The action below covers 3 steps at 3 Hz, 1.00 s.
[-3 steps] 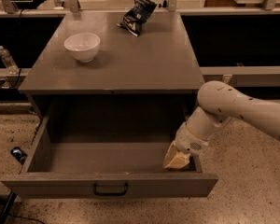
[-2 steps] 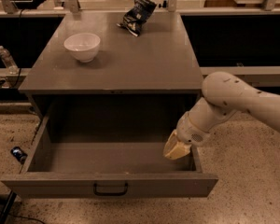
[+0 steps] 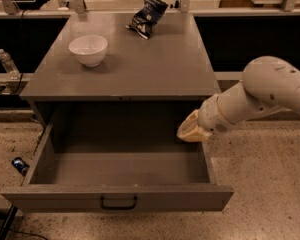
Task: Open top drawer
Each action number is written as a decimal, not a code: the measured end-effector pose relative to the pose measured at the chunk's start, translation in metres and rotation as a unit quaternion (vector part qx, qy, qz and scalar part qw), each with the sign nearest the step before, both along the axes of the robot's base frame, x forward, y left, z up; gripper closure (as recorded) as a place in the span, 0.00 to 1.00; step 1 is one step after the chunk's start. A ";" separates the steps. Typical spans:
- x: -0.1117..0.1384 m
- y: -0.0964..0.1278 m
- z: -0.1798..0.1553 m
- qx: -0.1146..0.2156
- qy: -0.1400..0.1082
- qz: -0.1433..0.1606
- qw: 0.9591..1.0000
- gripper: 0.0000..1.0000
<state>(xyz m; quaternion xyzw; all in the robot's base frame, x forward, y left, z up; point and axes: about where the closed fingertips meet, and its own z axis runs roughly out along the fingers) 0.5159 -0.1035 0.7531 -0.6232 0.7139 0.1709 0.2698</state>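
The top drawer (image 3: pixel 117 196) is pulled far out of the grey cabinet. Its wide flat front faces me with a black centred pull handle (image 3: pixel 118 203). Its deep grey box (image 3: pixel 120 166) shows nothing inside. My gripper (image 3: pixel 190 130) hangs at the end of the white arm (image 3: pixel 260 96), above the drawer's right rear corner, just below the cabinet top's front edge. It is apart from the handle.
A white bowl (image 3: pixel 88 49) and a dark snack bag (image 3: pixel 147 15) sit on the cabinet top (image 3: pixel 140 69). A plastic bottle (image 3: pixel 7 63) stands on a rail at the left. A small dark object (image 3: pixel 19 165) lies on the speckled floor at the left.
My gripper has risen and moved back, from low inside the drawer's right side to above its right rear corner. The drawer has not moved.
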 end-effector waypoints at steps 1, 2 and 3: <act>0.014 -0.005 0.036 0.052 -0.027 -0.034 0.998 1.00; 0.025 -0.004 0.072 0.098 -0.056 -0.042 0.993 1.00; 0.025 -0.002 0.075 0.101 -0.057 -0.041 0.992 0.83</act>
